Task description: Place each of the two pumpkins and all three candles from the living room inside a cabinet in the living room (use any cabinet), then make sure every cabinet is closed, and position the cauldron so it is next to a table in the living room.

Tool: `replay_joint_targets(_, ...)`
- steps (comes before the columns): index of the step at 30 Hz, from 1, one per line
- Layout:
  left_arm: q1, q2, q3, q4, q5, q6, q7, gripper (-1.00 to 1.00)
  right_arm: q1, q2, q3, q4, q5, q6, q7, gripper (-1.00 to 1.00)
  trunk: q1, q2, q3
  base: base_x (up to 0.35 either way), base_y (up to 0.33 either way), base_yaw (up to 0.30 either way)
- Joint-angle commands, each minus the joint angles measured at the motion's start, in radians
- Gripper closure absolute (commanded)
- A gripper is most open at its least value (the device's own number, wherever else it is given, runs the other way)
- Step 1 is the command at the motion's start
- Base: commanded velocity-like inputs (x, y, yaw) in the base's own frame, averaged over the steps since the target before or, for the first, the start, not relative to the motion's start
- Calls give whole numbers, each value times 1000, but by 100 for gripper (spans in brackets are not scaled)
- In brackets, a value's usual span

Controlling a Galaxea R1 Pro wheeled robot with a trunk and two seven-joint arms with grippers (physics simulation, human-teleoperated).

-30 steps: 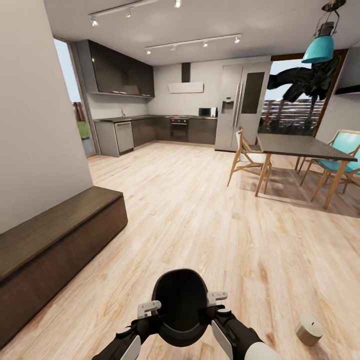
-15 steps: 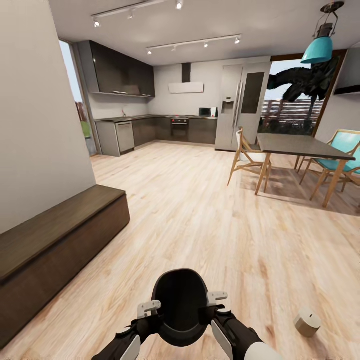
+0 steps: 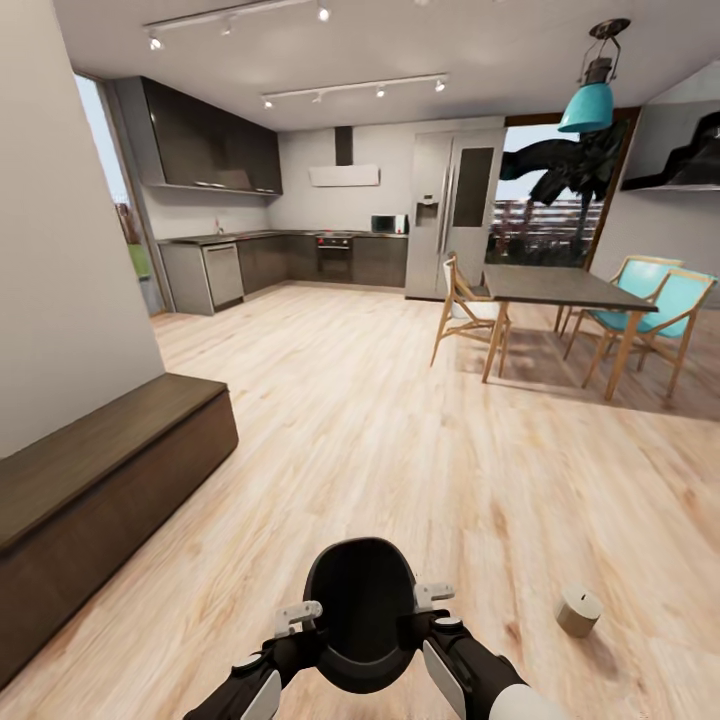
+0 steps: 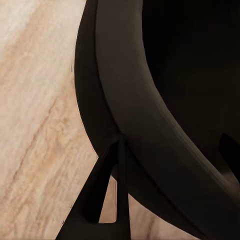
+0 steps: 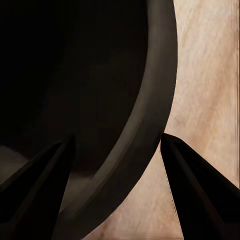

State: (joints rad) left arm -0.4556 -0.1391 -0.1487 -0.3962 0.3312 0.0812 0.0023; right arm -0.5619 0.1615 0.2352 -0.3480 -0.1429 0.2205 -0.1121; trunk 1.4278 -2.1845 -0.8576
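I had the round black cauldron pinched by its rigid rim between left gripper and right gripper, likely heavy.

The cauldron looked matt black, the floor pale, smooth-grained wood, and the cabinet dark-brown matt wood.

A dark table stands on the wood floor with wooden and teal chairs around it. A fridge and kitchen counter line the far wall, left of a teal lamp.
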Motion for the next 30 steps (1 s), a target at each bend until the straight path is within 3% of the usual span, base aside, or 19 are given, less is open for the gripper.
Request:
replay_joint_targets(1,0,1,-15,-1,16,4,-1,100,-1,0,19,-13,-26,3,-4,100,0,-1,-1,-2,0,-258)
replay_joint_targets(30,0,1,-15,-1,16,4,-1,100,-1,0,19,-13,-26,3,-4,100,0,-1,-1,0,0,-264)
